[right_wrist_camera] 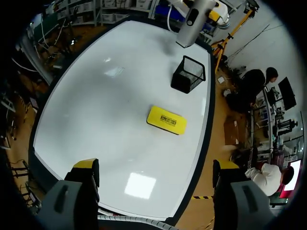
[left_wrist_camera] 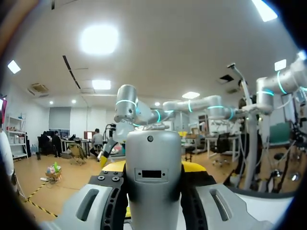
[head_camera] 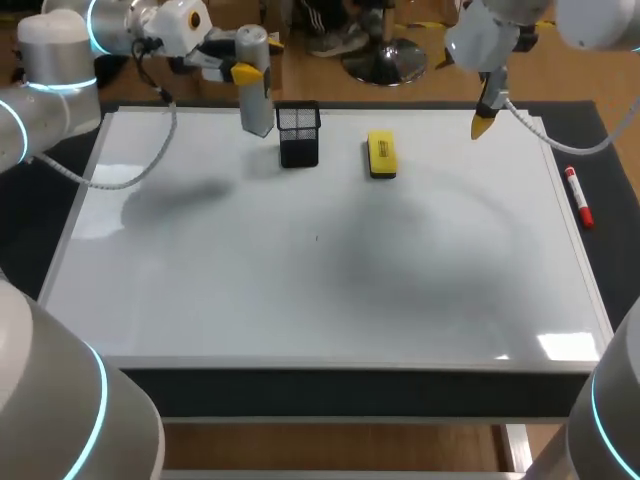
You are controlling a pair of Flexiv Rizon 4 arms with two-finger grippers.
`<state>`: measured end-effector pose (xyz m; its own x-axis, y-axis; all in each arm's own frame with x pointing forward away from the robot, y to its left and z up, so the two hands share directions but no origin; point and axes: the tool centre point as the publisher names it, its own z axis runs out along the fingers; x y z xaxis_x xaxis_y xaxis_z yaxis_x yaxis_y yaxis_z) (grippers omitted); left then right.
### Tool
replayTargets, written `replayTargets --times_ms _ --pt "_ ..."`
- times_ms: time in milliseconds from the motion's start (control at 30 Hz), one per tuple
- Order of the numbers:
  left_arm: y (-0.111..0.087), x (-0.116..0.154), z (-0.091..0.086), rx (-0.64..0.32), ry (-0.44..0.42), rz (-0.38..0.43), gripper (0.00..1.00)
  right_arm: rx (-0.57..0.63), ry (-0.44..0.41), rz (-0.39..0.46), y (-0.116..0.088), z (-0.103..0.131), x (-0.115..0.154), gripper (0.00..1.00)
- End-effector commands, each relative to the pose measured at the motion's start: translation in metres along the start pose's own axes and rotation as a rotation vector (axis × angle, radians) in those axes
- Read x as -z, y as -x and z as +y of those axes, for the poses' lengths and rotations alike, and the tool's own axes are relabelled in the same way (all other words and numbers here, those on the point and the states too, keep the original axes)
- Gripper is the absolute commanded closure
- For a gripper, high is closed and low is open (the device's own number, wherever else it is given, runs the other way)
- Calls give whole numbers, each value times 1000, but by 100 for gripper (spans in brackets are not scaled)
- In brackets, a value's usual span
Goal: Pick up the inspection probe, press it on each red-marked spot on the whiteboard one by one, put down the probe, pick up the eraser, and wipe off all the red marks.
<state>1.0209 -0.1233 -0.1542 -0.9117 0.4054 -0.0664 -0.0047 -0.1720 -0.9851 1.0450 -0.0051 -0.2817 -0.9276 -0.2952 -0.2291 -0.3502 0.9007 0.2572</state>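
one probe [left_wrist_camera: 153, 177] in play, and the left gripper [head_camera: 244, 72] has it: the grey cylinder stands upright between the two yellow-tipped fingers, clamped from both sides, with its rounded top rising above them. from overhead its lower end points down at the far edge of the whiteboard [head_camera: 300, 290]; whether it touches the surface i cannot tell.

over to the right gripper [right_wrist_camera: 156, 167]: jaws spread wide, nothing between them, hanging above the board's far right part. one yellow eraser [right_wrist_camera: 166, 120] lies flat on the board ahead of those open fingers, roughly in line with the gap between them and well clear of both tips. further ahead, past the eraser, stands one black mesh cup [right_wrist_camera: 188, 74], apart from the eraser. further still sits the held probe, just beside the cup on its far side from the right gripper.

one red marker [head_camera: 578, 197] lies along the board's right edge, off to the outer side of the right gripper and well apart from it.

the count: two grippers, one gripping, one open; one probe, one eraser, one cup, one marker, one whiteboard.
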Motion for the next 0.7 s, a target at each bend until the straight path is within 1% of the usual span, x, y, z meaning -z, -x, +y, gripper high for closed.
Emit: replayTargets --times_ms 33,67,267,500,700 --pt "21 -7 -3 -5 -14 14 100 1 -3 4 1 0 1 0" --pt "25 -9 -4 -8 -10 8 100 1 -3 4 1 0 1 0" --pt "42 -19 -2 -15 -50 -48 100 1 -3 4 1 0 1 0" --pt "49 -29 2 -6 -56 -137 100 1 -3 4 1 0 1 0" --pt "52 -31 7 -18 -84 -202 100 1 -3 4 1 0 1 0"
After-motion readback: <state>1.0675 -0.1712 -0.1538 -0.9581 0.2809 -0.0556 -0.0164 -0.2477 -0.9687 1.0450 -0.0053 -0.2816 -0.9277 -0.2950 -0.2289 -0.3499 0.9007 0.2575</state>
